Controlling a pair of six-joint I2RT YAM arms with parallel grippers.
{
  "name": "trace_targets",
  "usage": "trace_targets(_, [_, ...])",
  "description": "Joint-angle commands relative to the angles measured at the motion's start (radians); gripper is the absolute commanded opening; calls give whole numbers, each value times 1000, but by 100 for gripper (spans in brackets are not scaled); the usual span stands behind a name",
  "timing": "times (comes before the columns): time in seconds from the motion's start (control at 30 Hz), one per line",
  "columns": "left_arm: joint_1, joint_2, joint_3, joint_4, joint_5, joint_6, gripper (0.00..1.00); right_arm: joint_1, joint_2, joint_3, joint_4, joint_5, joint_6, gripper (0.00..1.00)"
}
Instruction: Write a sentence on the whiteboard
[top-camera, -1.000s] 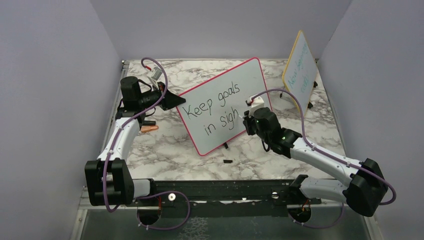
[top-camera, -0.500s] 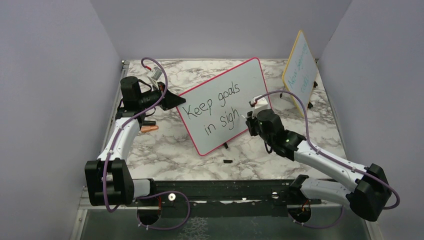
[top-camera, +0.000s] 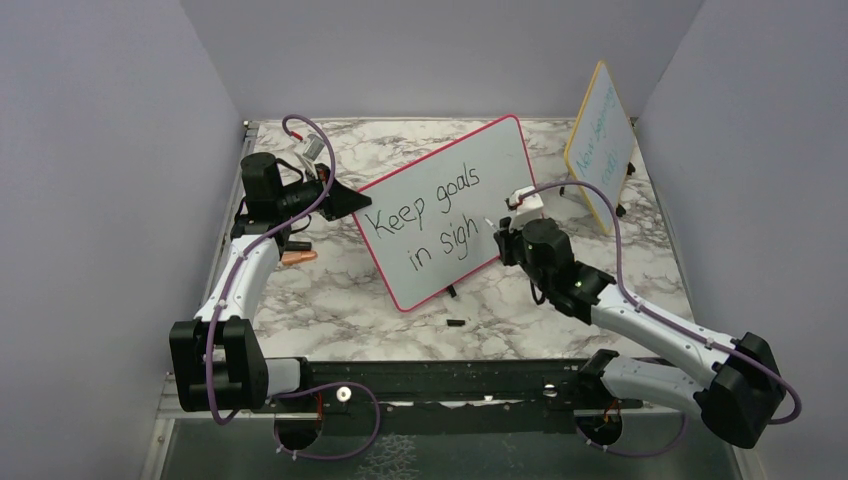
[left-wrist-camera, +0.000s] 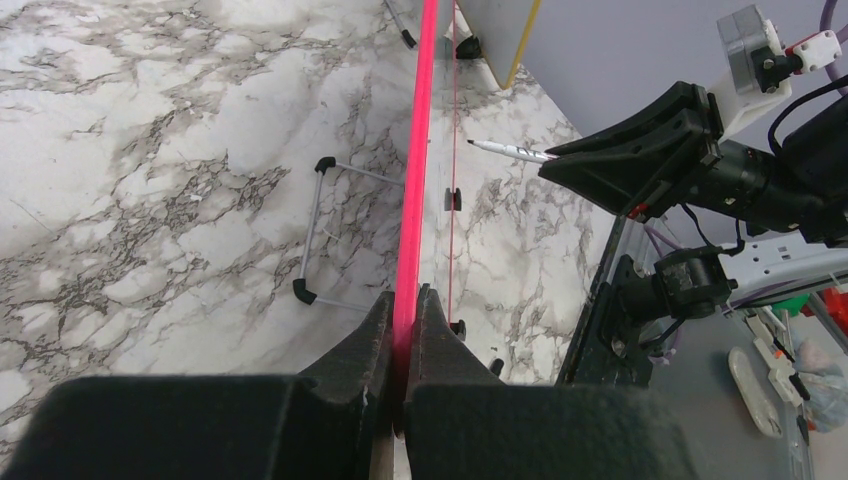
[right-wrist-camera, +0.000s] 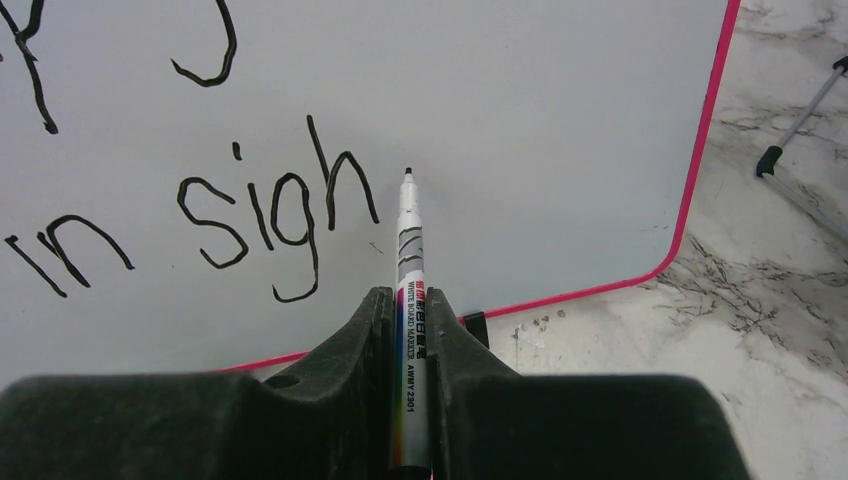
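The whiteboard (top-camera: 500, 160) with its pink-red frame stands tilted mid-table. My left gripper (top-camera: 345, 200) is shut on its left edge; in the left wrist view the pink frame (left-wrist-camera: 415, 150) runs between the closed jaws of this gripper (left-wrist-camera: 405, 300). The sentence (top-camera: 430, 215) reads "Keep goals in sigh" in black. My right gripper (right-wrist-camera: 410, 300) is shut on a white marker (right-wrist-camera: 410, 260). Its black tip points at bare board just right of the "h" of the sentence (right-wrist-camera: 270, 215). I cannot tell whether the tip touches the whiteboard (right-wrist-camera: 520, 100).
A smaller yellow-framed board (top-camera: 600, 135) with teal writing stands at the back right on a wire stand. A small black cap (top-camera: 455, 323) lies on the marble in front of the whiteboard. An orange object (top-camera: 298, 257) lies by the left arm. Grey walls enclose the table.
My right arm has shifted a little to the right, carrying the marker tip from the "h" to the bare board beside it. The left arm and the whiteboard have not moved.
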Motion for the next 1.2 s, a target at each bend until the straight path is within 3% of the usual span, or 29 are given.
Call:
trace_targets(0.0, [-17, 34, -17, -88, -90, 83, 0, -7, 14, -1, 81, -33, -16, 1])
trace_targets(0.53, [-16, 32, -17, -88, -90, 83, 0, -12, 72, 25, 104, -92, -27, 0])
trace_targets(1.17, [-16, 29, -18, -88, -90, 85, 0, -63, 84, 21, 91, -39, -24, 0])
